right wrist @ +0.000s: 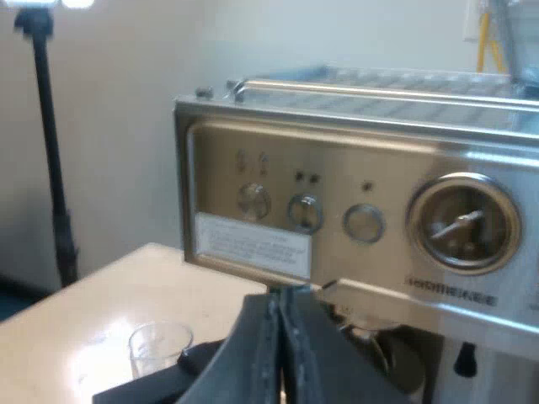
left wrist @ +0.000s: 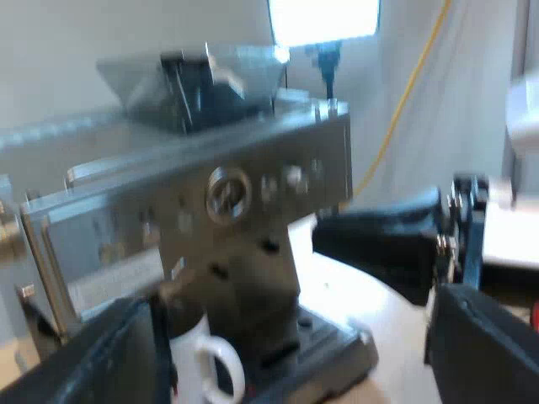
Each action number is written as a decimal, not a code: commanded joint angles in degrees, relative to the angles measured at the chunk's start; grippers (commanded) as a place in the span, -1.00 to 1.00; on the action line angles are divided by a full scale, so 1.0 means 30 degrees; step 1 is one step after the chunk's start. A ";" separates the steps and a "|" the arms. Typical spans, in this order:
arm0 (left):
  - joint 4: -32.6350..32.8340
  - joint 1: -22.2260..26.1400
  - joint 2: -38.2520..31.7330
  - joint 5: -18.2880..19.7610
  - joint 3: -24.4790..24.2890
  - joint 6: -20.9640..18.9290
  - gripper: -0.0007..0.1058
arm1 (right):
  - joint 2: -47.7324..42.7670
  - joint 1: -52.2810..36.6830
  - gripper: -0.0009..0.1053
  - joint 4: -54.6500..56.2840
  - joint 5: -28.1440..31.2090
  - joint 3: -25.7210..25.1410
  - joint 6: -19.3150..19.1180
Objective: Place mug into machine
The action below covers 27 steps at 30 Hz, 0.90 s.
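Note:
A white mug (left wrist: 200, 364) stands upright on the drip tray (left wrist: 333, 349) under the espresso machine's (left wrist: 219, 210) front, its handle turned toward me. My left gripper (left wrist: 295, 341) is open, its two black fingers (left wrist: 105, 362) spread wide, with the mug just beyond one of them and nothing held. My right gripper (right wrist: 280, 337) is shut, fingers pressed together with nothing between them, and points at the machine's front panel (right wrist: 354, 227) below the round gauge (right wrist: 461, 220).
A bean hopper (left wrist: 198, 80) sits on the machine's top. A small measuring glass (right wrist: 158, 345) stands on the pale table (right wrist: 76, 337) near my right gripper. The right arm's black body (left wrist: 387, 240) hangs beside the machine. A dark stand pole (right wrist: 52, 168) rises by the wall.

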 commanded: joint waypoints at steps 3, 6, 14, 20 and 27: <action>0.0495 -0.0108 0.0378 -0.0393 0.0434 -0.0065 0.30 | -0.0050 -0.0230 -0.98 0.6195 -0.0756 -0.2752 0.2076; 0.0118 -0.0108 0.0669 -0.0393 0.1138 -0.1002 0.30 | 0.0164 -0.0921 -0.98 0.7826 -0.2089 -0.3750 0.3370; -0.1848 -0.0108 0.1791 -0.0393 0.2130 -0.1376 0.30 | 0.0329 -0.2394 -0.98 0.8972 -0.3588 -0.4703 0.3787; -0.3669 0.0148 0.3406 -0.0059 0.2129 -0.1592 0.30 | 0.0329 -0.2842 -0.98 0.9118 -0.3729 -0.4694 0.4210; -0.4167 0.2890 0.4424 0.2606 0.2129 -0.1683 0.30 | 0.0329 -0.3386 -0.98 0.9657 -0.3920 -0.4694 0.4381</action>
